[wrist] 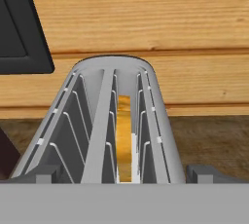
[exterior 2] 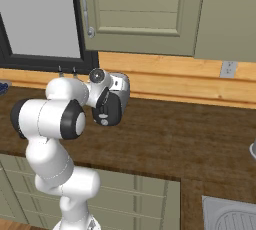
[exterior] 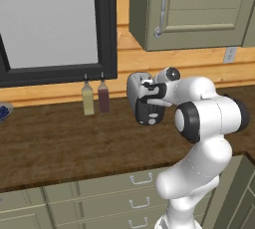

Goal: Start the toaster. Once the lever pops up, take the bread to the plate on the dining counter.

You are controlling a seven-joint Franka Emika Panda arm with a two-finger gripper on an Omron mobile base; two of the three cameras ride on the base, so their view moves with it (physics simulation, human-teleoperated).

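The toaster (wrist: 114, 121) sits closest under the hand camera, its two long slots running away toward the wooden wall, and the bread (wrist: 124, 138) stands on edge down in the right-hand slot, its golden crust showing between the wire guides. The gripper (wrist: 124, 175) hangs directly above that end of the toaster, its two dark finger tips (wrist: 44, 173) spread as wide as the toaster body, one at each side, with nothing between them and no contact that can be made out. In the left base view the toaster (exterior: 137, 93) rests on the dark wood counter (exterior: 60, 143) against the wall, its black end panel (exterior: 149, 113) turned toward the room and partly hidden by the arm's hand. Two bottles (exterior: 95, 97) stand just left of it under the black-framed window (exterior: 55, 24). Olive-green drawers (exterior: 99, 198) run below the counter.
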